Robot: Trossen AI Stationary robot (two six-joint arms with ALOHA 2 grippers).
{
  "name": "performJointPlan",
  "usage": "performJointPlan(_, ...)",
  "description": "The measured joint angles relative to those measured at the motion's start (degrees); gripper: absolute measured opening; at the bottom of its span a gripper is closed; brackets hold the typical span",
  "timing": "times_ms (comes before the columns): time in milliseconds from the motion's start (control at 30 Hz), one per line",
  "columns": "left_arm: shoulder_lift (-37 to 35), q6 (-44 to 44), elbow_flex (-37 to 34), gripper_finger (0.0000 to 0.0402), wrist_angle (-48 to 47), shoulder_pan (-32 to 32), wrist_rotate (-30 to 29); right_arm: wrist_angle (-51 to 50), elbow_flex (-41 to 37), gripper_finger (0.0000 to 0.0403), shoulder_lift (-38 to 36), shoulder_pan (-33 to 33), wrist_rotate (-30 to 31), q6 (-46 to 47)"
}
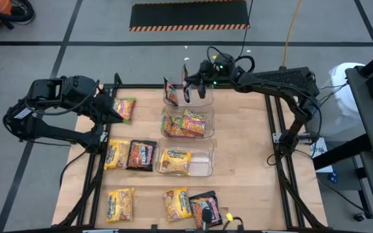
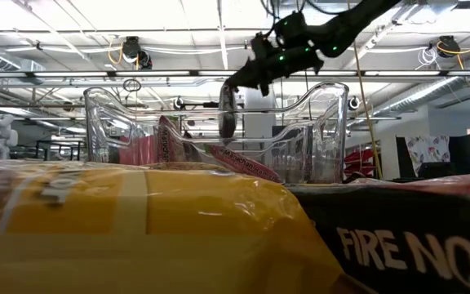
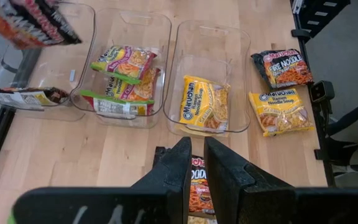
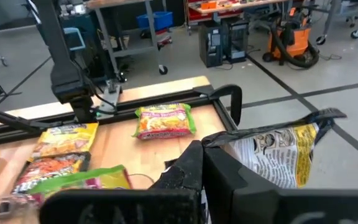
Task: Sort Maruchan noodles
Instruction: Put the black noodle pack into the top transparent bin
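Left end effector hovers by a green packet at the desk's left edge, fingers slightly parted, gripping nothing. Three clear bins run down the middle: one dark packet in the far bin, three green in the middle, one yellow in the near. Right end effector pinches a dark noodle packet above the far bin.

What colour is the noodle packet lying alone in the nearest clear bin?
Yellow-orange packet; the left wrist view shows it best.
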Motion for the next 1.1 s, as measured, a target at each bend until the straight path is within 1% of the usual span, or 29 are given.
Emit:
performJointPlan(133,0.0,-0.1,0.0,0.0049,0.0,0.0,0.0,-0.1,2.7,0.0000,4.3,-0.2,-0.3,-0.2)
performJointPlan(200,0.0,-0.5,0.0,0.0049,0.0,0.0,0.0,0.0,3.6,0.0000,6.2,-0.2,-1.6,-0.2)
performJointPlan(533,0.0,-1.2,0.0,0.0049,0.0,0.0,0.0,0.1,4.4,0.0000,11.8,-0.3,-1.6,-2.1)
performJointPlan(767,0.0,-1.2,0.0,0.0049,0.0,0.0,0.0,0.2,4.4,0.0000,14.0,-0.3,-1.5,-3.7)
performJointPlan(1100,0.0,-1.5,0.0,0.0049,0.0,0.0,0.0,-1.8,4.4,0.0000,14.0,-0.2,-1.3,-6.8)
